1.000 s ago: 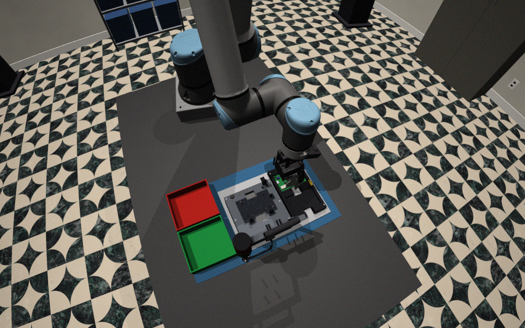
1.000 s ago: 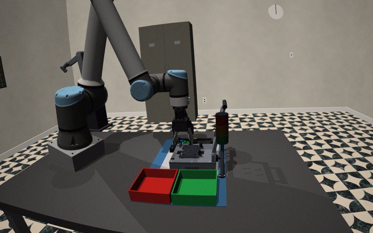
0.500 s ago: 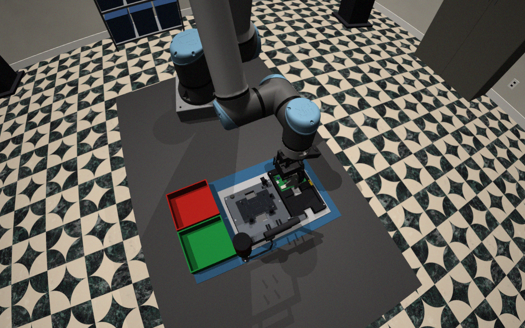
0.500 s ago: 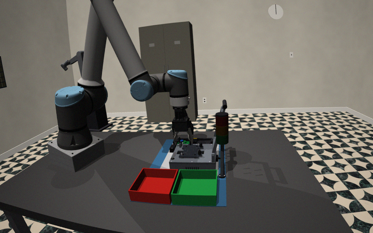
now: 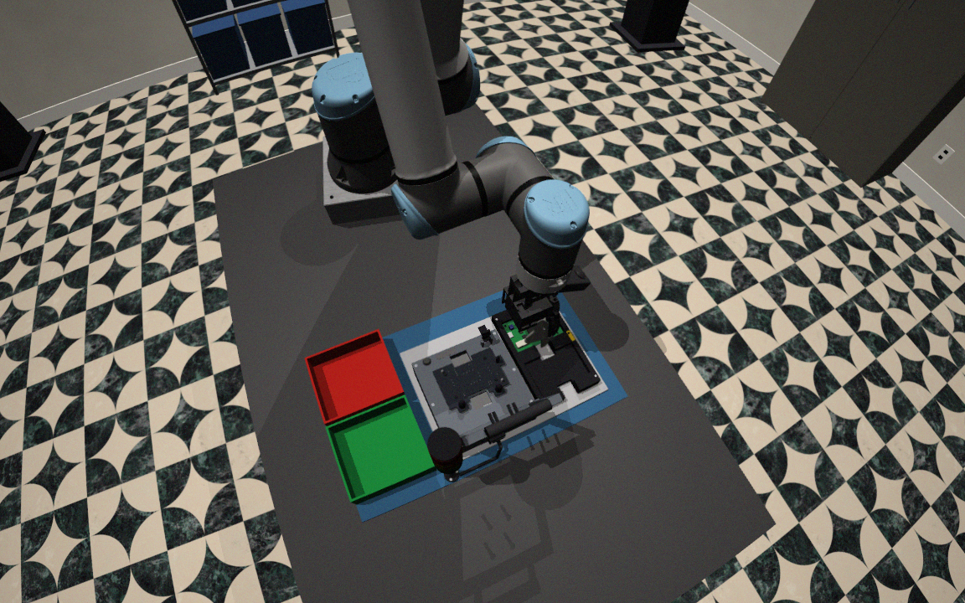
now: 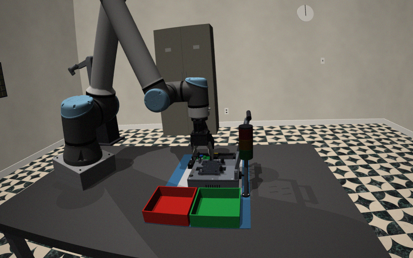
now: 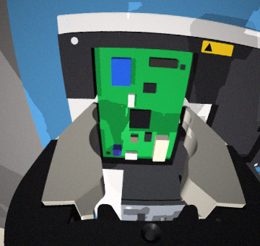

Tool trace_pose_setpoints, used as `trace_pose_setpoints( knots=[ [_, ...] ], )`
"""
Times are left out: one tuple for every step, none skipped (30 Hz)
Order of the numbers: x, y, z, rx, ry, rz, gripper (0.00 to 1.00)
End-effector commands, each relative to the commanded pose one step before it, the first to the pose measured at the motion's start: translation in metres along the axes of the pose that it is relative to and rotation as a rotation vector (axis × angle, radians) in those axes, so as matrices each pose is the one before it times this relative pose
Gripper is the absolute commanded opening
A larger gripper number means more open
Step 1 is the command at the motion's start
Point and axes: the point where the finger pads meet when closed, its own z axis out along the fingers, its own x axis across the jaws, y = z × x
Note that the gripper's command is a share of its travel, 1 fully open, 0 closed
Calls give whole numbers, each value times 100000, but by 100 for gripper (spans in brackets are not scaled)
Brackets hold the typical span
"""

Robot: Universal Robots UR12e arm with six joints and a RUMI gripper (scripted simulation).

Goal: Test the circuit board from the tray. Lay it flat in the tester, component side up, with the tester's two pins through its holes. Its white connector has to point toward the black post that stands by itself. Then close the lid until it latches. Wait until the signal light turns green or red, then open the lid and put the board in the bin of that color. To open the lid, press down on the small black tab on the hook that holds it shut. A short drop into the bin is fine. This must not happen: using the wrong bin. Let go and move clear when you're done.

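The green circuit board [image 5: 517,335] [image 6: 205,157] [image 7: 108,94] lies flat, component side up, in the black tray [image 5: 565,368] [image 7: 77,66]. Its large white connector [image 7: 160,148] is at the bottom right in the wrist view. My gripper [image 5: 528,330] [image 6: 203,156] [image 7: 139,105] points down, one fingertip at each long edge; it looks shut on the board, though contact is hard to see. The tester [image 5: 439,401] [image 6: 201,182] is without a board. Its lid stands open, handle [image 5: 519,418] [image 6: 248,115] up. The hook [image 5: 484,334] [image 6: 191,164] is at the opposite side. The signal light [image 5: 446,447] [image 6: 246,141] looks unlit.
The red bin [image 5: 354,374] [image 6: 172,205] and green bin [image 5: 381,445] [image 6: 217,206] stand side by side, beyond the tester from the tray. The signal light's pole [image 6: 246,176] stands near the green bin. The raised lid is along the tester's side.
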Motion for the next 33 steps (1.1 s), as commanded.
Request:
trace_pose_setpoints(
  knots=[
    [-134,110,17,41,-15,156,44],
    [0,0,0,0,-1,0,44],
    [0,0,0,0,0,0,44],
    [0,0,0,0,0,0,44],
    [0,0,0,0,0,0,44],
    [0,0,0,0,0,0,44],
    [0,0,0,0,0,0,44],
    [0,0,0,0,0,0,44],
    [0,0,0,0,0,0,44],
    [0,0,0,0,0,0,44],
    [0,0,0,0,0,0,44],
    [0,0,0,0,0,0,44],
    [0,0,0,0,0,0,42],
    [0,0,0,0,0,0,42],
    [-1,0,1,0,-2,0,42],
    [-1,0,1,0,-3,0,42],
    [0,0,1,0,-1,0,42],
    [0,0,0,0,0,0,42],
    [0,0,0,0,0,0,42],
    [0,0,0,0,0,0,42],
    [0,0,0,0,0,0,42],
    [0,0,0,0,0,0,42],
    [0,0,0,0,0,0,42],
    [0,0,0,0,0,0,42],
    [0,0,0,0,0,0,42],
    [0,0,0,0,0,0,42],
    [0,0,0,0,0,0,39],
    [0,0,0,0,0,0,39],
    [0,0,0,0,-1,0,39],
    [0,0,1,0,-2,0,39],
    [0,0,0,0,-1,0,39],
    [0,0,0,0,0,0,39],
    [0,0,0,0,0,0,39]
  ],
)
